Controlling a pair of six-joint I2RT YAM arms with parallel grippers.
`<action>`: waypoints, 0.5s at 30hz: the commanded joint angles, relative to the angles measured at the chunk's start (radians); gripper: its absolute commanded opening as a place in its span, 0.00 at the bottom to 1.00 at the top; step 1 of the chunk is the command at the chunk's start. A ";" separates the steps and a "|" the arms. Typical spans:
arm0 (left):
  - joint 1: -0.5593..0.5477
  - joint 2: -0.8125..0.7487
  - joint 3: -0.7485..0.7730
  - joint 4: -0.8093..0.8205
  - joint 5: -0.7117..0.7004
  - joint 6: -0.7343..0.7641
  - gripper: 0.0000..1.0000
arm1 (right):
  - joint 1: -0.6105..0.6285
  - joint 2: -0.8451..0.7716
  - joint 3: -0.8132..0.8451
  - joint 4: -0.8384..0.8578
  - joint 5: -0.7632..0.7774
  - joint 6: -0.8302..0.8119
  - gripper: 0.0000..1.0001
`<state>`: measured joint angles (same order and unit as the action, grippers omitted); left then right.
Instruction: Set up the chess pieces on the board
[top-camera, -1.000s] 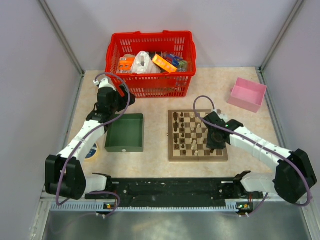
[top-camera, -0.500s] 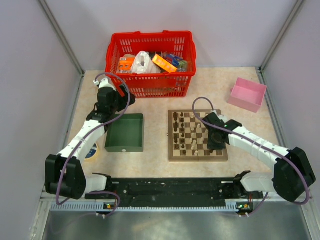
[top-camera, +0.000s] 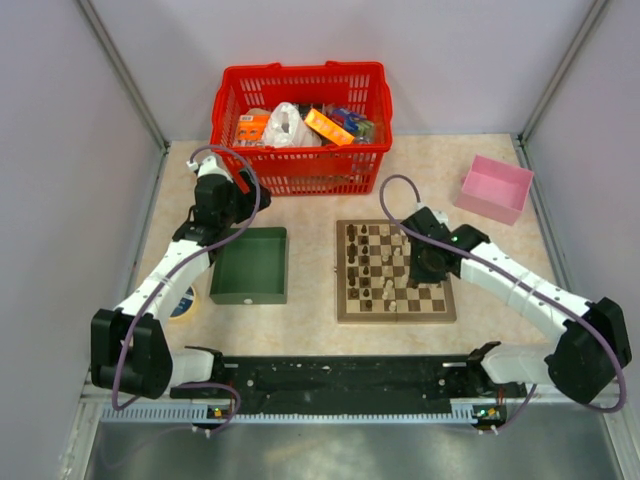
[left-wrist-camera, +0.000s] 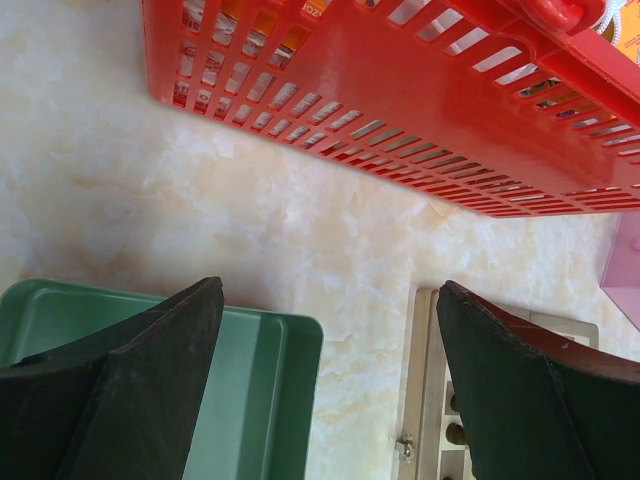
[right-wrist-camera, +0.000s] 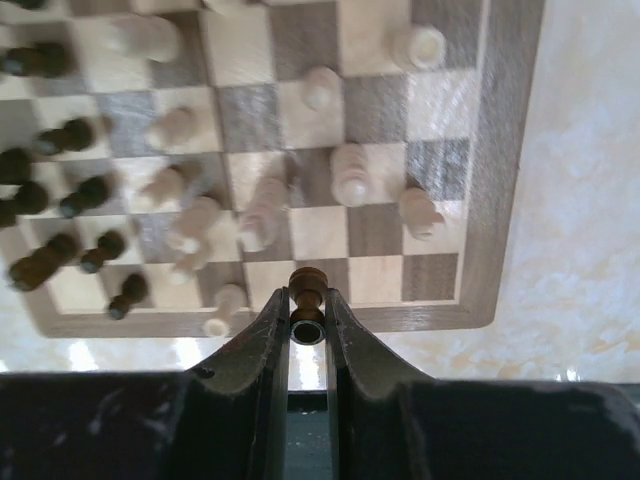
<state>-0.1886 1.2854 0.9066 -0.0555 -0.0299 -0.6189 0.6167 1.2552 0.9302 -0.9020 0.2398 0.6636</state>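
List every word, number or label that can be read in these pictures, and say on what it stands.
No text can be read.
Packets in the red basket: print too small and blurred.
Round blue-white object left of the green tray: markings too small.
Board, chess pieces, tray, pink box: none visible.

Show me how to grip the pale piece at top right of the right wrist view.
Take the pale piece by its head, from straight above: it stands upright and clear of the others, so a pinch should fit around it.
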 joint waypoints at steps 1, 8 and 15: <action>0.006 -0.008 -0.012 0.048 0.012 -0.005 0.93 | 0.070 -0.001 0.142 -0.043 0.016 -0.025 0.02; 0.006 -0.024 -0.015 0.048 0.010 -0.004 0.93 | 0.273 0.151 0.274 -0.015 -0.011 -0.027 0.02; 0.006 -0.057 -0.031 0.040 -0.002 0.002 0.93 | 0.368 0.294 0.305 0.077 -0.054 -0.068 0.02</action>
<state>-0.1886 1.2789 0.8886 -0.0532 -0.0235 -0.6224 0.9520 1.5013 1.1877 -0.8780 0.2028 0.6304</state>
